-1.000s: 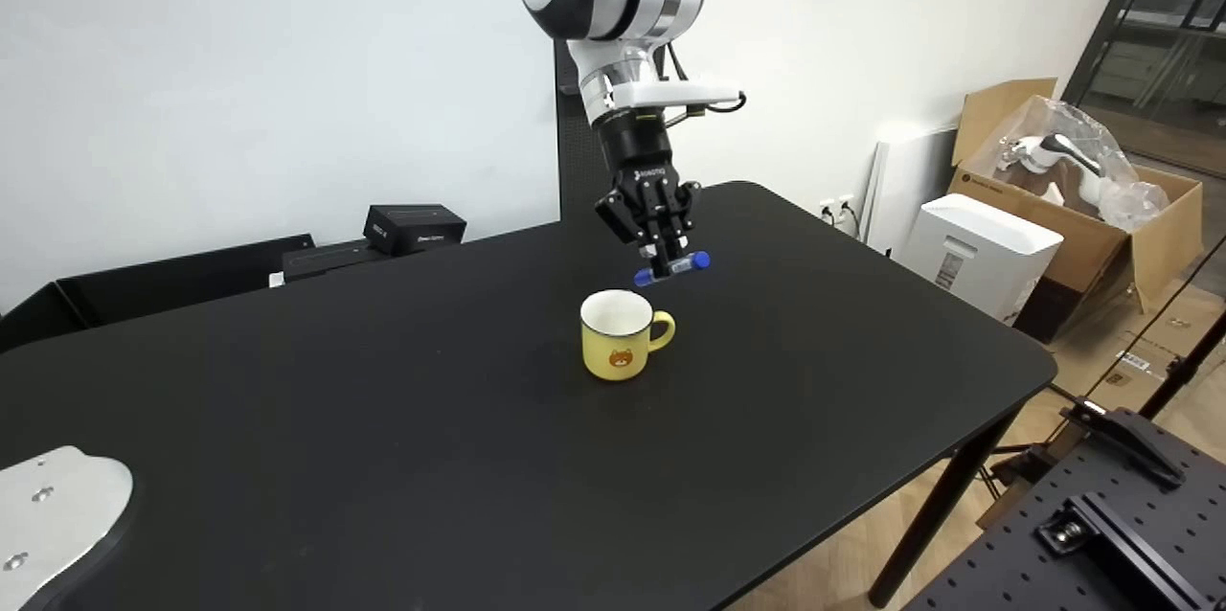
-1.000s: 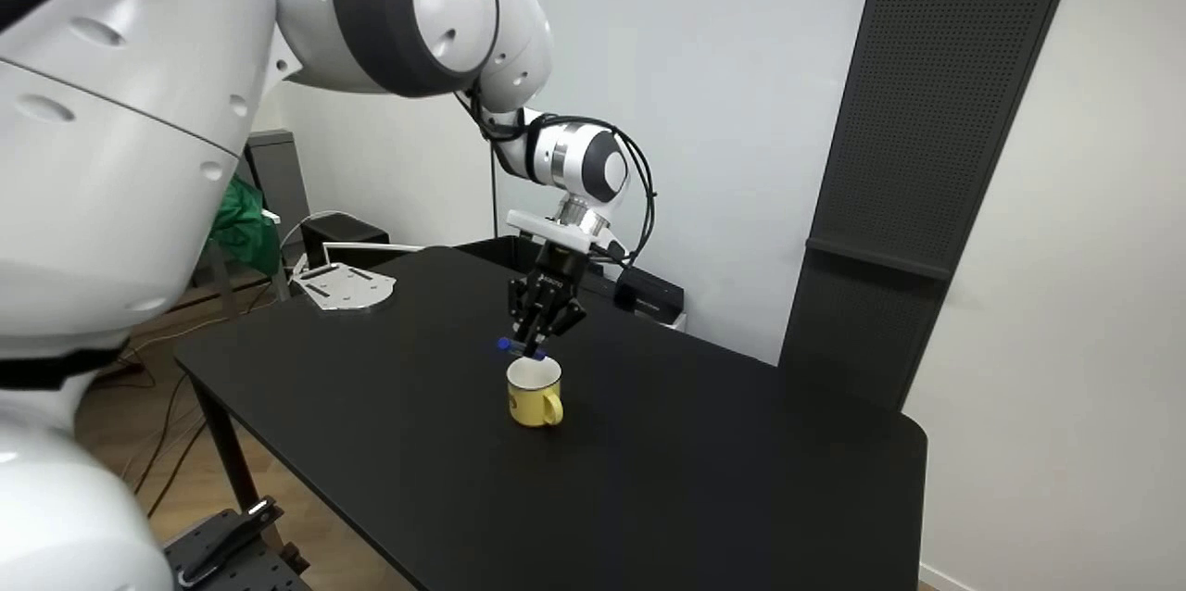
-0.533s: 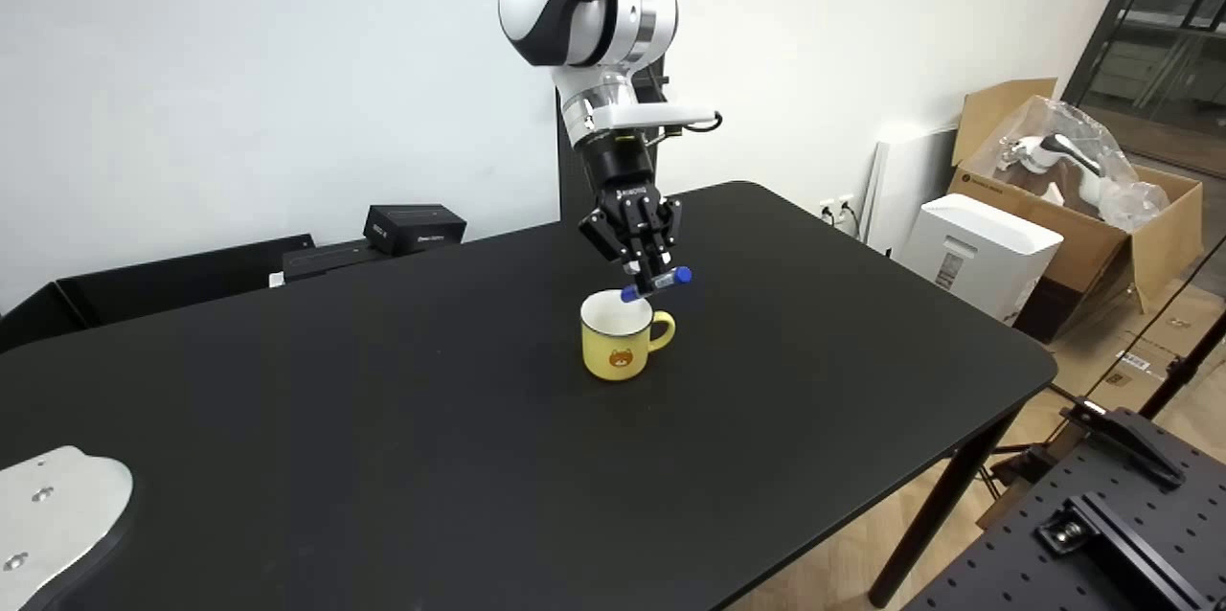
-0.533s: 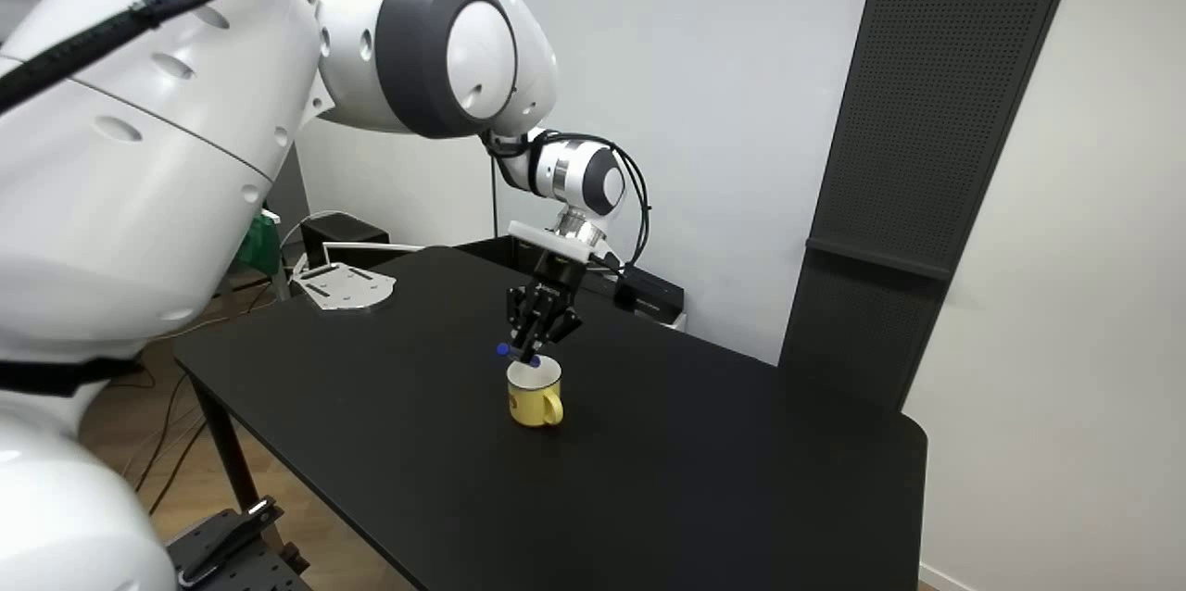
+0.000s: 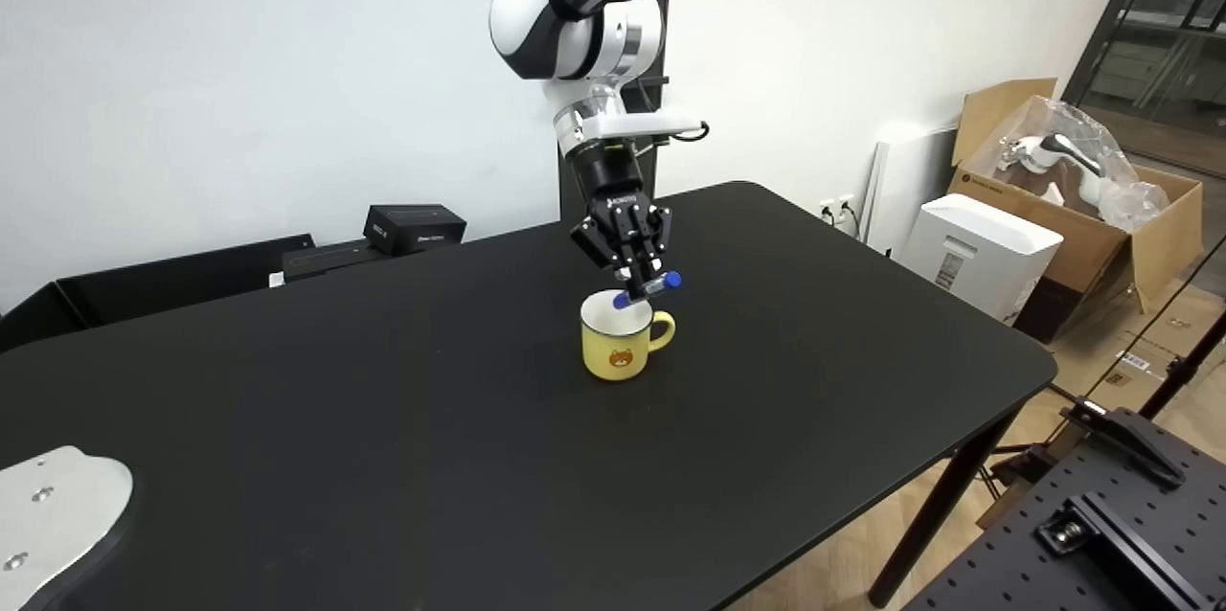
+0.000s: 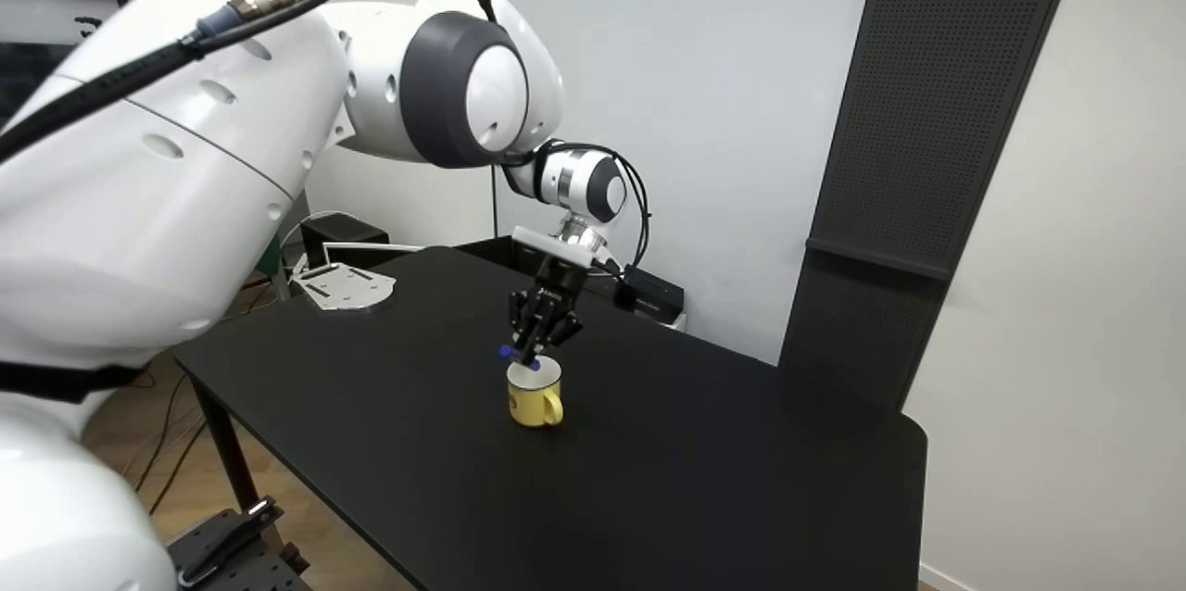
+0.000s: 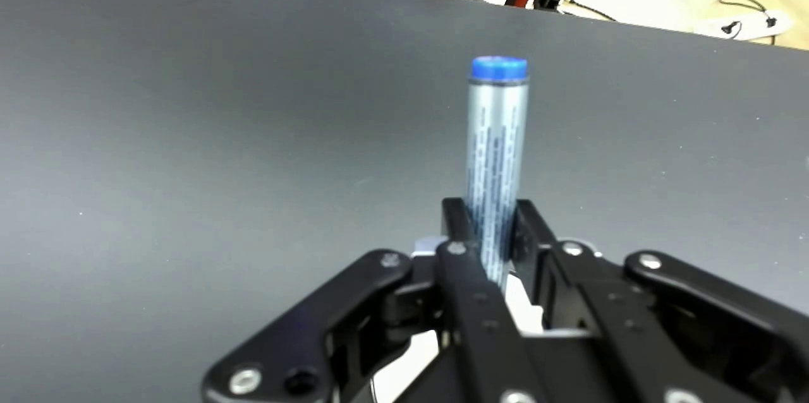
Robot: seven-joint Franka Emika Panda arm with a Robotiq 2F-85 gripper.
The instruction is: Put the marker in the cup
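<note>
The cup is a yellow mug [image 5: 616,348] with a white inside, upright on the black table; it also shows in an exterior view [image 6: 533,406]. My gripper [image 5: 638,289] is shut on the marker, just above the cup's rim. The marker [image 5: 657,285] is clear-bodied with blue ends and lies tilted across the fingers. One blue end overlaps the cup's opening in both exterior views; whether it is inside cannot be told. In the wrist view the marker [image 7: 494,138] stands out from between the fingertips, and its lower end is hidden. White patches [image 7: 407,366] show behind the fingers, probably the cup's inside.
The black table [image 5: 383,458] carries a silver plate [image 5: 67,515] near one edge. Black boxes [image 5: 415,228] stand along the wall. A pegboard panel [image 6: 927,109] stands at the wall. A white bin [image 5: 982,252] and a cardboard box [image 5: 1073,218] stand beyond the table.
My gripper has moved down and to the left in an exterior view with the marker held. The marker's blue end now overlaps the mug's opening. The mug has not moved.
</note>
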